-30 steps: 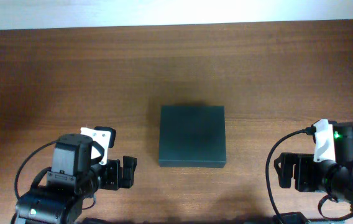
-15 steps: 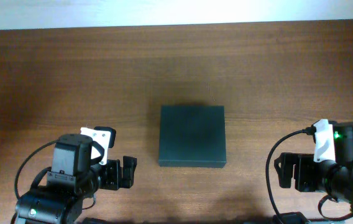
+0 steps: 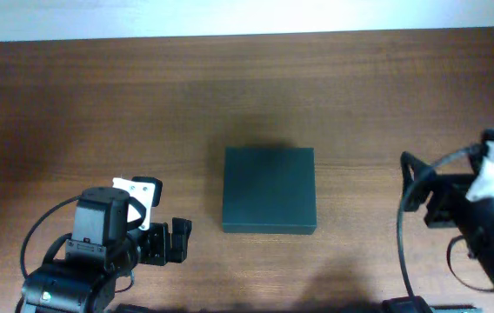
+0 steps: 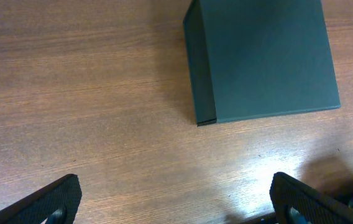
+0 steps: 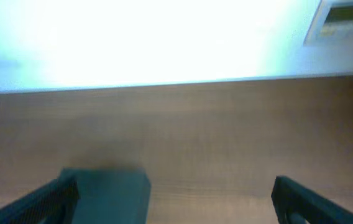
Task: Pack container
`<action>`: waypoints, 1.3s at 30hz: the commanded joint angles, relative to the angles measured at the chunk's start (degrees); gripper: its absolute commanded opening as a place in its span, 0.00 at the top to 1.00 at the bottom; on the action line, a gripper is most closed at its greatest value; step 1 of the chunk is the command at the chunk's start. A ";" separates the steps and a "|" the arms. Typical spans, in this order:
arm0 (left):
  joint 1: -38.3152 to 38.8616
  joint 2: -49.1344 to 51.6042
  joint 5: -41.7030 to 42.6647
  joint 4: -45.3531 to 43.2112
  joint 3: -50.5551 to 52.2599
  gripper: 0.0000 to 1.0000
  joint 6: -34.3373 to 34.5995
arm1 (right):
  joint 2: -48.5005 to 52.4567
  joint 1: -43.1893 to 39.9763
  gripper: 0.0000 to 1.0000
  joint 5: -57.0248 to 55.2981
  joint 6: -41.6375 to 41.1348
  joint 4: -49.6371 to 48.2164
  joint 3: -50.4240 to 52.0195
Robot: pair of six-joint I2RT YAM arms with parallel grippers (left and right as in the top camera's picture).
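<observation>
The container (image 3: 270,189) is a dark green-black box with its lid shut, at the middle of the wooden table. It fills the upper right of the left wrist view (image 4: 263,59) and shows blurred at the lower left of the right wrist view (image 5: 105,196). My left gripper (image 3: 177,242) is open and empty, left of the box and near the table's front edge; its fingers stand wide apart in the left wrist view (image 4: 175,198). My right gripper (image 3: 417,193) is open and empty, right of the box; its fingers sit at the bottom corners of the right wrist view (image 5: 175,199).
The brown wooden table (image 3: 99,113) runs to a pale wall at the back (image 5: 164,43). Black cables loop round both arms (image 3: 34,239). A small white plate with a green label is on the wall at the upper right (image 5: 337,18).
My right arm has lifted and swung back and to the right, so its gripper now sits farther from the front edge. The left arm and the box have not moved.
</observation>
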State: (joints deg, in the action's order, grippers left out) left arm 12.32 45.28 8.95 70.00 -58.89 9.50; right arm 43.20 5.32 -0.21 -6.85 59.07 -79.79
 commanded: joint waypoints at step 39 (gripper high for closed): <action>-0.35 0.07 -0.42 -0.13 0.37 0.01 -0.09 | -32.68 -0.85 0.01 -0.50 0.59 -81.48 68.65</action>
State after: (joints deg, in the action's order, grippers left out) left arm 12.32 45.28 8.95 70.00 -58.65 9.50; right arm 11.75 5.10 -0.21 -6.24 -22.74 -11.88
